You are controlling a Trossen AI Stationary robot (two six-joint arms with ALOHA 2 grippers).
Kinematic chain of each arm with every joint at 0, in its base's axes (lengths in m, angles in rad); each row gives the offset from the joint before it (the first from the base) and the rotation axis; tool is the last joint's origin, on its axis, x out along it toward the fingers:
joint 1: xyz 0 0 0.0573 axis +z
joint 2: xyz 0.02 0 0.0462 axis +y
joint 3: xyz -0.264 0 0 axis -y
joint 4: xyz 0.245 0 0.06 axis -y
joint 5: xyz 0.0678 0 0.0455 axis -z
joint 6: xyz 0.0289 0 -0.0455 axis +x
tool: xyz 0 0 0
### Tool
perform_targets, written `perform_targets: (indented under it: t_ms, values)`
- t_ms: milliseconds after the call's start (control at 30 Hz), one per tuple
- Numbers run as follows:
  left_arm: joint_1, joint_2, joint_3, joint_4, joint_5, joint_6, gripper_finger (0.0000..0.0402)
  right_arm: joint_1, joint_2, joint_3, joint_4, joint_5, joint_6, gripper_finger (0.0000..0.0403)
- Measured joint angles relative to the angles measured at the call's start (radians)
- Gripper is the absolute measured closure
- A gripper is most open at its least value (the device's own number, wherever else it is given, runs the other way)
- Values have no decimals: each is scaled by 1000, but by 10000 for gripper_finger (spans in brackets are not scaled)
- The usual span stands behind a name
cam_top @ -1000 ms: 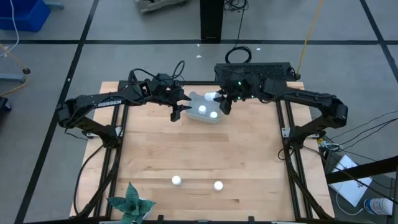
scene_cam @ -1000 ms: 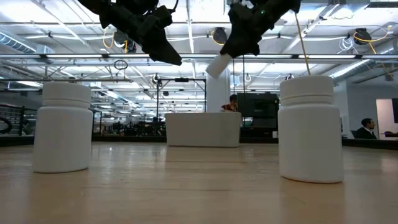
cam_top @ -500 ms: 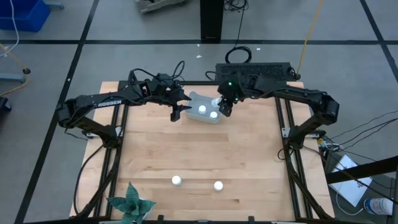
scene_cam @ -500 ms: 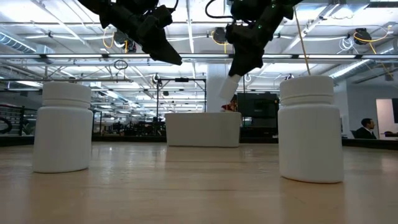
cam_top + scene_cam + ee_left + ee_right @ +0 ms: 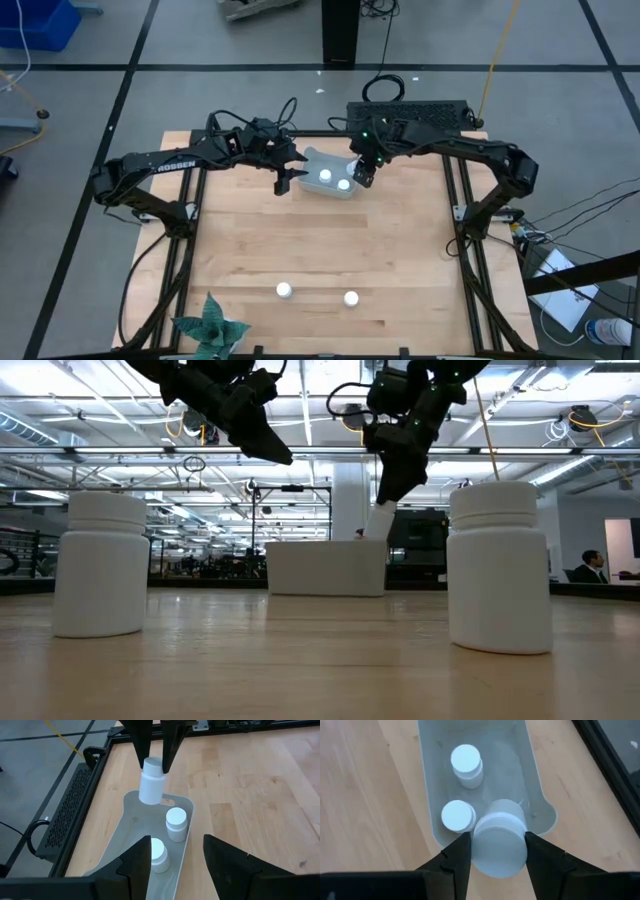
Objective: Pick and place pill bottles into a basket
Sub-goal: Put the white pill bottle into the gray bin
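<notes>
The light grey-blue basket (image 5: 315, 160) stands at the table's far middle with two white pill bottles (image 5: 176, 822) (image 5: 157, 852) upright inside. My right gripper (image 5: 360, 172) is shut on a third bottle (image 5: 151, 782) over the basket's right end; it also shows in the low view (image 5: 380, 520). My left gripper (image 5: 285, 180) is open and empty, just left of the basket. Two more bottles (image 5: 284, 290) (image 5: 351, 298) stand on their bases near the table's front edge. My right gripper pinches the bottle's cap end (image 5: 152, 766) between its two fingers (image 5: 140, 745). The fingers come from above, pointing down. The bottle hangs below them almost upright, slightly tilted, its bottom (image 5: 378, 534) just above the basket's rim, clear of the two bottles inside.
A green star-shaped paper plant (image 5: 210, 325) sits at the near left corner. A black keyboard-like box (image 5: 420, 115) lies at the far edge behind the right arm. Bare wood (image 5: 320, 240) lies between the basket and the front bottles. People show in the room behind (image 5: 590, 565).
My right gripper has gone slightly toward the table's right, over the basket, and down, tipping from a slant to pointing straight down. The bottle it holds has turned from lying tilted to almost upright and come down near the basket's rim.
</notes>
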Motion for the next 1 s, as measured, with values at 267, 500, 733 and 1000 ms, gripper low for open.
perform_targets:
  t_ms: [267,500,733,1000]
  values:
    - [0,0,0,0,0,0,218,-5,33,0,12,-1,-8,258]
    - [0,0,0,0,0,1,218,-6,84,0,54,-25,-20,258]
    - [0,0,0,0,0,1,218,-6,132,0,100,-27,-36,258]
    - [0,0,0,0,0,3,218,-25,174,0,94,-27,-50,258]
